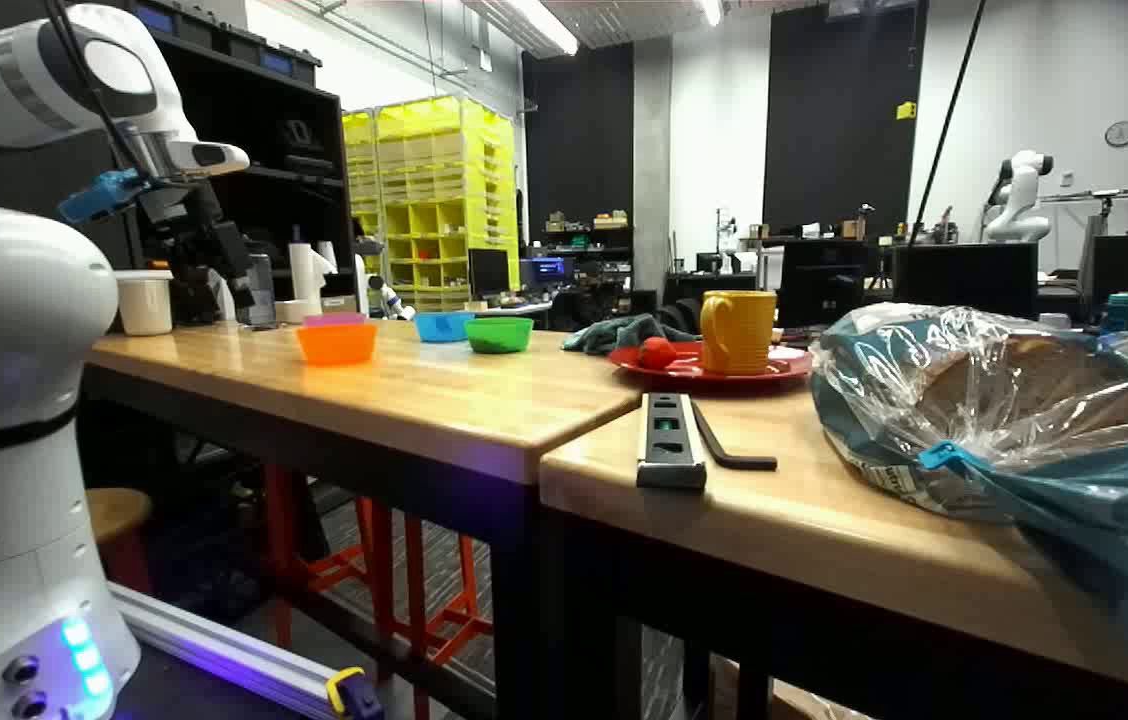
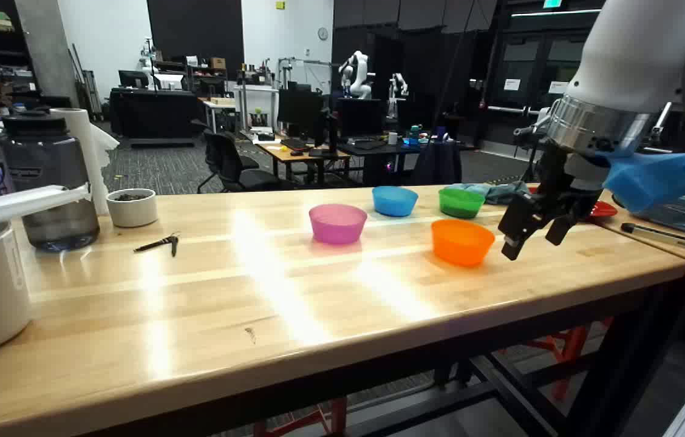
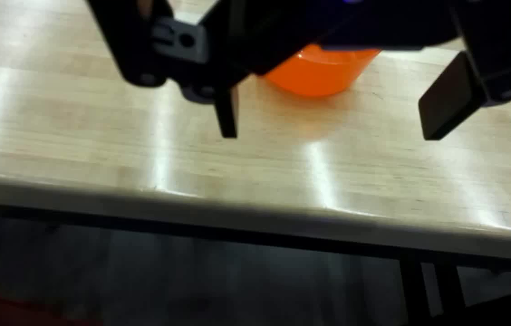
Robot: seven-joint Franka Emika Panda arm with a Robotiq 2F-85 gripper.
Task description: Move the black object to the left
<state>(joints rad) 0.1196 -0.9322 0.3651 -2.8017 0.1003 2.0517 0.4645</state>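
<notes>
In an exterior view, a torpedo level [image 1: 670, 438] and a hex key [image 1: 722, 446] just beside it, one or both likely the black object meant, lie well apart from the orange bowl [image 1: 336, 343], on the adjoining tabletop [image 1: 774, 502]; flat like that, neither should roll. In an exterior view, the gripper [image 2: 534, 243] hangs near the orange bowl, apparently not touching it. In the wrist view, its fingers [image 3: 448, 102] stand wide apart, gripping nothing, the orange bowl beyond them; presumably they are spread for a grasp.
</notes>
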